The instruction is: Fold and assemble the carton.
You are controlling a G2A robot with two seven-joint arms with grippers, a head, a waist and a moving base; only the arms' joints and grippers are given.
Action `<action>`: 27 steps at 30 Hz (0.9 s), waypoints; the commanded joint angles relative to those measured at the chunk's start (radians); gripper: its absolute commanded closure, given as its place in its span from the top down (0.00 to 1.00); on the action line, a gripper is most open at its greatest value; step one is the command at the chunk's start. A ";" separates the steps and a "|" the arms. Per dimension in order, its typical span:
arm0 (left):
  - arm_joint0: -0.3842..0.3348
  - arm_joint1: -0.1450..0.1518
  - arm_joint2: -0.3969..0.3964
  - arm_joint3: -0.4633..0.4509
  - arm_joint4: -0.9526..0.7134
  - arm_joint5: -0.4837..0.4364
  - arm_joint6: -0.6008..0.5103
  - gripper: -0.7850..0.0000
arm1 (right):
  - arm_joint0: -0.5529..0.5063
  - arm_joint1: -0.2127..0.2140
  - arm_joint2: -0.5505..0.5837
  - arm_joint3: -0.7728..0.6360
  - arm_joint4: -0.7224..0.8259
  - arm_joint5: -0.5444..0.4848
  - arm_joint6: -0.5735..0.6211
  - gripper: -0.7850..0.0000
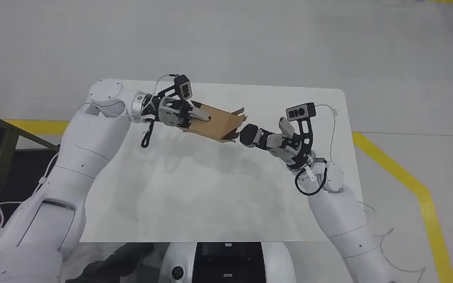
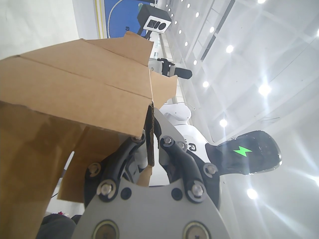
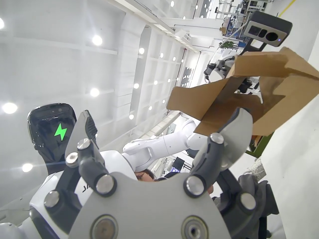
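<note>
A brown cardboard carton [image 1: 216,122] hangs in the air over the back middle of the white table [image 1: 212,205], half unfolded with loose flaps. My left gripper [image 1: 185,113] is shut on one of its panels; the left wrist view shows the cardboard edge [image 2: 150,135] pinched between the fingers. My right gripper [image 1: 248,134] sits at the carton's other end, open. In the right wrist view one finger [image 3: 86,128] stands free in the air while the other finger [image 3: 236,130] is in front of the carton's open end.
The table's white top is bare around both arms. Yellow floor tape [image 1: 414,184] runs past the table's right side, and a dark frame [image 1: 18,141] stands off its left edge.
</note>
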 commanded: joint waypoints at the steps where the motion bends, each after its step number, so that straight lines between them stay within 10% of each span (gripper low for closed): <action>1: 0.000 -0.001 0.001 0.003 0.003 0.000 0.010 0.00 | 0.004 -0.003 -0.014 0.002 0.006 0.003 0.017 1.00; 27: -0.012 -0.010 -0.032 0.044 -0.073 0.029 -0.009 0.00 | -0.052 0.010 0.038 0.012 -0.067 0.035 -0.011 1.00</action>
